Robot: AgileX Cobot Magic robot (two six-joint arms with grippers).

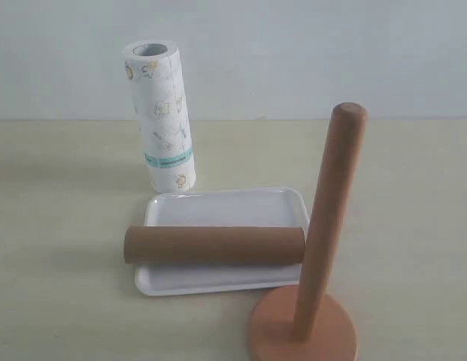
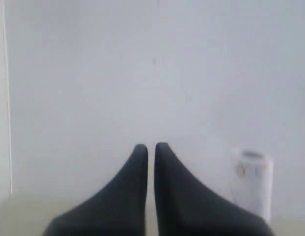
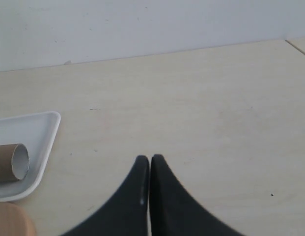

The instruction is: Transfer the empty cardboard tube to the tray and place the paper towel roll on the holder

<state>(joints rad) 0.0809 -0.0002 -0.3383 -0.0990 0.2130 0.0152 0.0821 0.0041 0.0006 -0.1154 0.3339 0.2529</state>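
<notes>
Closest to the exterior camera stands the holder (image 1: 323, 248), an orange-brown wooden disc with a tall, round-topped dowel, bare, at the tray's right front corner. Just behind it lies the tray (image 1: 225, 207), flat, white, with rounded corners and a low rim. The empty cardboard tube (image 1: 214, 245), plain brown and hollow, rests on its side across the tray's front half, spanning almost its whole width. The paper towel roll (image 1: 162, 120) stands upright on the table (image 1: 68, 226) just behind the tray's left rear corner; it is white with small yellowish drawings and a teal band near its lower end.

Count: one holder, one tray, one tube, one roll, two grippers.

Neither gripper appears in the exterior view. Only the left wrist view shows the left gripper (image 2: 151, 146), its dark fingers pressed nearly together on nothing, with the roll blurred beyond. Only the right wrist view shows the right gripper (image 3: 150, 158), fingers pressed together and empty above the table, and the tube's open end on the tray.
</notes>
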